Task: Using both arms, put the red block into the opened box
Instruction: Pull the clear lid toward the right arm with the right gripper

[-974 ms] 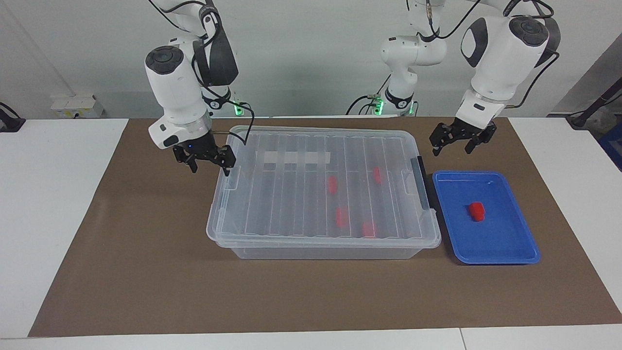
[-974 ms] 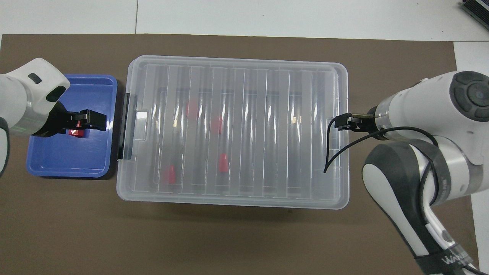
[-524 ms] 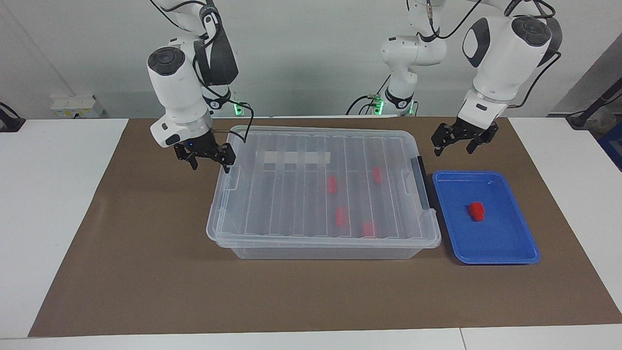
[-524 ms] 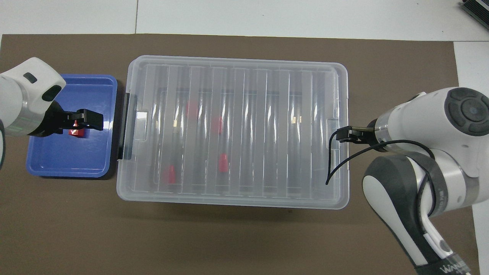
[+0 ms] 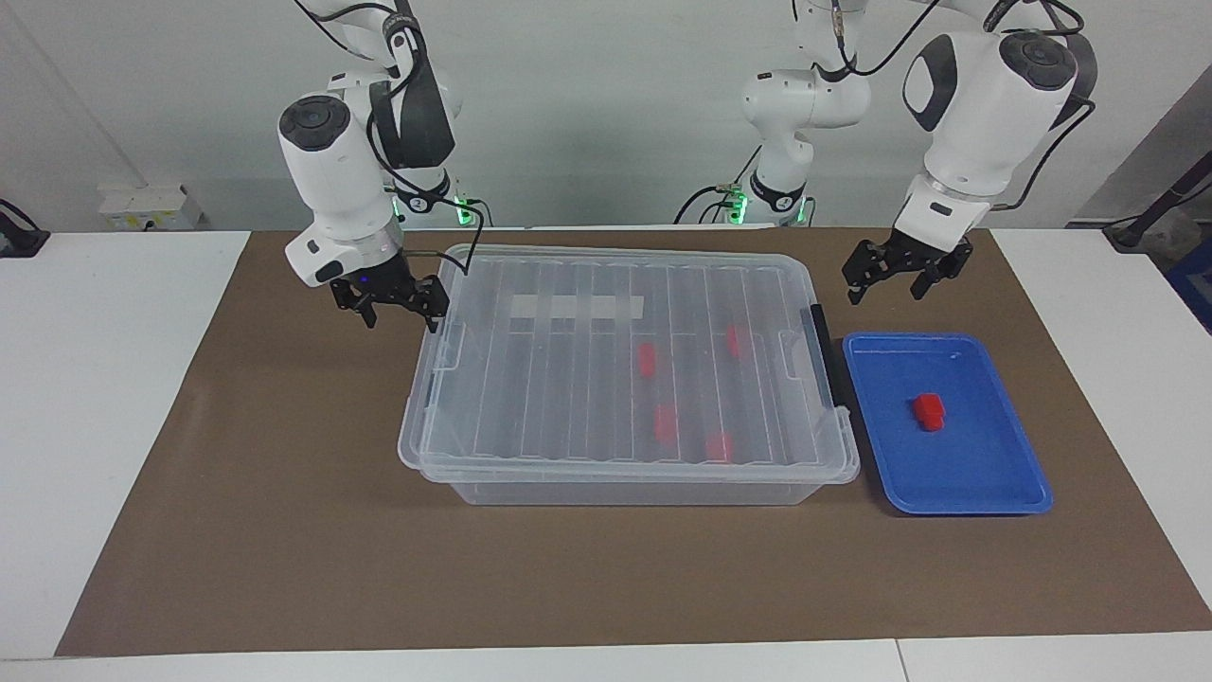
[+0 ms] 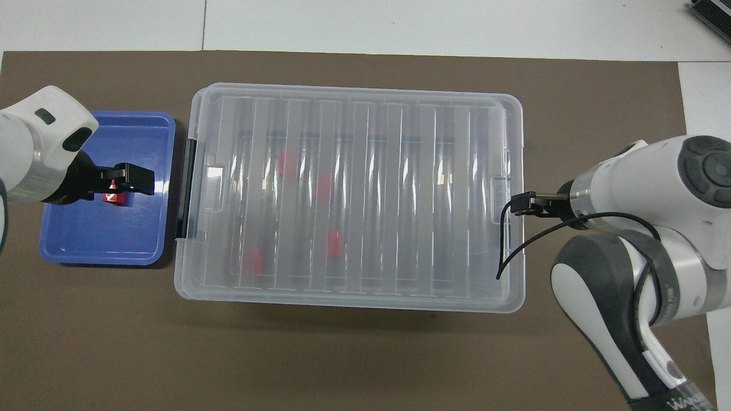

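One red block [image 5: 929, 411] [image 6: 112, 197] lies in the shallow blue tray [image 5: 985, 474] [image 6: 85, 245]. The clear box [image 5: 625, 490] [image 6: 348, 301] stands mid-table with its ribbed lid [image 5: 568, 379] [image 6: 400, 171] on it. Several more red blocks, such as [image 5: 647, 360], show through the lid. My left gripper [image 5: 885, 284] [image 6: 127, 181] hangs open above the tray, over the block and clear of it. My right gripper [image 5: 402, 314] [image 6: 522, 204] is open at the lid's end toward the right arm, one fingertip [image 5: 436, 320] against the lid's rim.
A black clip [image 5: 822, 350] [image 6: 185, 188] sits on the box end beside the tray. The brown mat [image 5: 284, 530] covers the table under everything. A cable loops from the right wrist over the lid's corner.
My right gripper has moved a little along the lid's end and slightly toward the right arm's end of the table, and the lid has shifted a little that way with it. My left gripper has barely moved.
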### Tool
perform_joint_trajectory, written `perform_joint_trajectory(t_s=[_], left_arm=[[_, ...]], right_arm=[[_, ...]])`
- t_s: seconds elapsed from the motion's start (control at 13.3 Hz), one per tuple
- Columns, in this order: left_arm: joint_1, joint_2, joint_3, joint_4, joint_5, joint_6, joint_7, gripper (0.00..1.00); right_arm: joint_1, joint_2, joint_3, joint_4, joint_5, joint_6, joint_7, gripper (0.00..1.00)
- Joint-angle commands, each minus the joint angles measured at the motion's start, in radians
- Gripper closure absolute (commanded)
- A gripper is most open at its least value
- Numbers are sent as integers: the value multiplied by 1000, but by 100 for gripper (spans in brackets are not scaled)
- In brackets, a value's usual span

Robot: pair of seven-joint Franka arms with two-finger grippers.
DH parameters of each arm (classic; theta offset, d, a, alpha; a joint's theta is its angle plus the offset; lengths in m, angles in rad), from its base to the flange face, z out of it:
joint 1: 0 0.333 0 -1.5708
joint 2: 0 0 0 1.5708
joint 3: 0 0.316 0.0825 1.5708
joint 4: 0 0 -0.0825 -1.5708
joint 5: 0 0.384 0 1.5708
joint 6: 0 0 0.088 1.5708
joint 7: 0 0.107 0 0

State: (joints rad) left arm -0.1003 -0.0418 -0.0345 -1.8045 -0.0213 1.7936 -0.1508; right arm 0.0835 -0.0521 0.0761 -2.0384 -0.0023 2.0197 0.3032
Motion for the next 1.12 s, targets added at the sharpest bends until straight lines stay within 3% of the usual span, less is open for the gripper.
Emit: perform_joint_trajectory(t_s=[0.0,1.05], left_arm=[[-4,-24,8,-22,-12,13,-7,0],[31,-33,8,-30,-8,7,0,0]], right_arm=[[-11,-20,4,-39,16,77,-22,1],[-21,-45,2,-94,16,70,-70,0]])
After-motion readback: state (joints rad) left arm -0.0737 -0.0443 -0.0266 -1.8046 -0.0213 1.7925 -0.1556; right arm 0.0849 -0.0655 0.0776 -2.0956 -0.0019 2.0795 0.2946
